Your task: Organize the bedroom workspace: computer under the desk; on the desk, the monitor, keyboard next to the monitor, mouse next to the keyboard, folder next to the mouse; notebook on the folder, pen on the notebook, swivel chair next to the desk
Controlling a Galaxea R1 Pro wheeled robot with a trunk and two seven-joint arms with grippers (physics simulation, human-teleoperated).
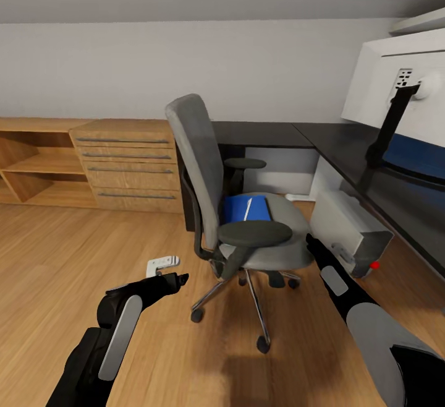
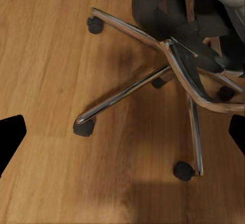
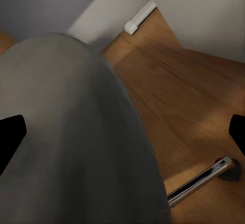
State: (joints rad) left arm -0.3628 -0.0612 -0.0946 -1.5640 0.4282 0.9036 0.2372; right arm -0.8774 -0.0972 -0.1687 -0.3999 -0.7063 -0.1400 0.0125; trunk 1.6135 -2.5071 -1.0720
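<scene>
- My left tool [image 2: 122, 132] is spread wide and empty over the swivel chair [image 1: 247, 234] base.
- My right tool [image 3: 122, 132] is wide apart, empty, beside the seat.
- The folder [image 1: 247, 208] lies on the seat, by the counter [image 1: 346, 141].

No words, brand names or numbers can be read anywhere. The back of the monitor [image 1: 395, 79], at the upper right of the head view, carries a small dark-marked patch, too blurred to make out.

The folder [image 1: 246, 208] lies on the chair [image 1: 247, 234] seat; the table [image 1: 346, 141] stands at two o'clock, the monitor [image 1: 402, 85] on it, the computer [image 1: 349, 224] beneath.
</scene>
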